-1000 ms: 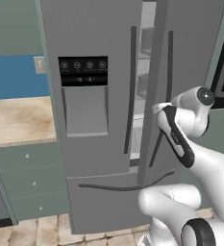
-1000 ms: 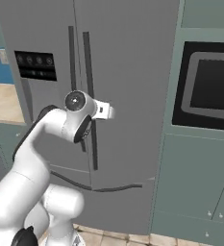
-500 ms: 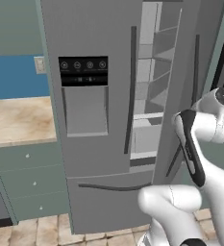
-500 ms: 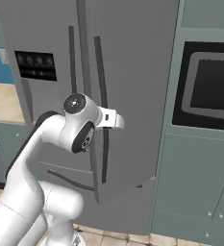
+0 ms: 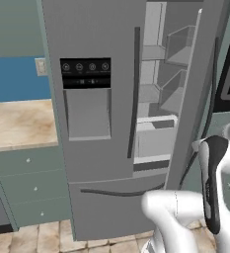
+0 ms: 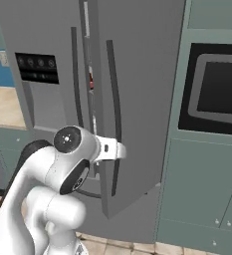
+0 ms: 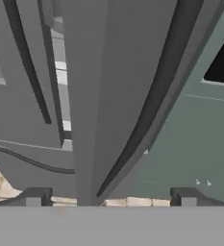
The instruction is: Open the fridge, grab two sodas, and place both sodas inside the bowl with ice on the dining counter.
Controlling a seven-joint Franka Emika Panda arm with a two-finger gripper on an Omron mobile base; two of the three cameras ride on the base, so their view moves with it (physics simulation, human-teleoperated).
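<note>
Right door ajar, handle just ahead of my hand.
My two-finger gripper (image 7: 108, 196) spread wide, empty; the tall grey fridge's (image 5: 96, 128) dark bar handle (image 7: 154, 103) runs lengthwise ahead between my fingertips.

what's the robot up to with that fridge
The white robot arm is working on the fridge. The fridge's right-hand door is swung partly open, and pale shelves show inside in the left base view. In the hand view the gripper has its fingers spread wide with the door's dark bar handle just ahead, not gripped. Something red shows through the door gap in the right base view. No soda has been picked up yet.
</note>
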